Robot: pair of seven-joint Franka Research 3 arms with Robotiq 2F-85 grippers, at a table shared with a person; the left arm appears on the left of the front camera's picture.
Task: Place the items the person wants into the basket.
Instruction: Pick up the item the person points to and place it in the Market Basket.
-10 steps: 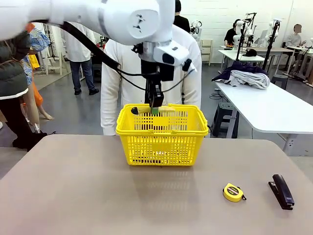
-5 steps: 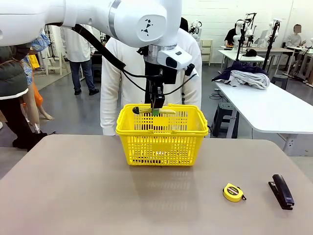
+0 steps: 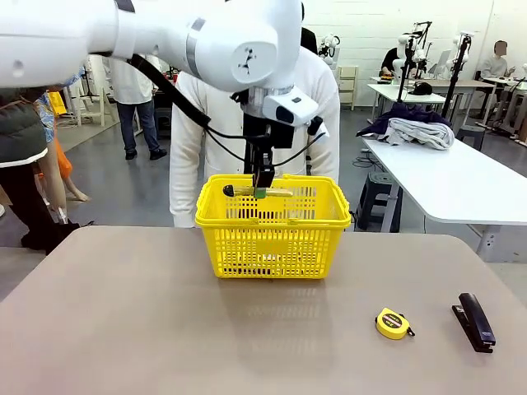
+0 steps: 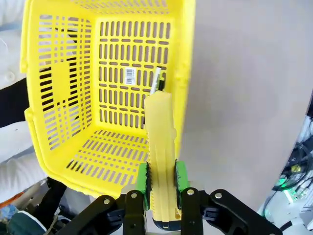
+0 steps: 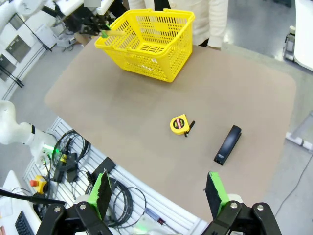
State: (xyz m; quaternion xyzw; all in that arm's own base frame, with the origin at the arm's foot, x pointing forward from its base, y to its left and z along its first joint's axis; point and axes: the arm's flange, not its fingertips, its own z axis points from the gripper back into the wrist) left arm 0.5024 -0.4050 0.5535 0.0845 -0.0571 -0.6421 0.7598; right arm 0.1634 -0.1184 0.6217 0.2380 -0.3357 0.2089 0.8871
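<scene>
A: The right hand (image 5: 159, 196), nearest us, hangs well back from the tabletop (image 5: 146, 112) with its green pads spread wide and nothing between them.

B: And the left hand (image 3: 262, 188)?

A: Pinched tight on the knife (image 3: 257, 191). In the wrist view the two pads clamp the yellow body near its black end, and the rest of the knife (image 4: 161, 147) sticks out over the basket (image 4: 63, 93).

B: How does it sit from the front?

A: Level, lying crosswise just above the basket's (image 3: 272, 247) rim, toward the near side. The hand points straight down from the arm.

B: Anything on the tabletop closer to us?

A: A tape measure (image 3: 393, 323) and a stapler (image 3: 476, 321), both on the right side, near each other and well apart from the basket. The right wrist view shows the same pair, tape measure (image 5: 180, 124) and stapler (image 5: 227, 144).

B: Anything in the basket already?

A: A thin dark pen or marker (image 4: 156, 81) leans by one inner wall; I can't tell which.

B: And beyond?

A: The person (image 3: 191, 123) in white stands just behind the basket, at the tabletop's far edge.
</scene>
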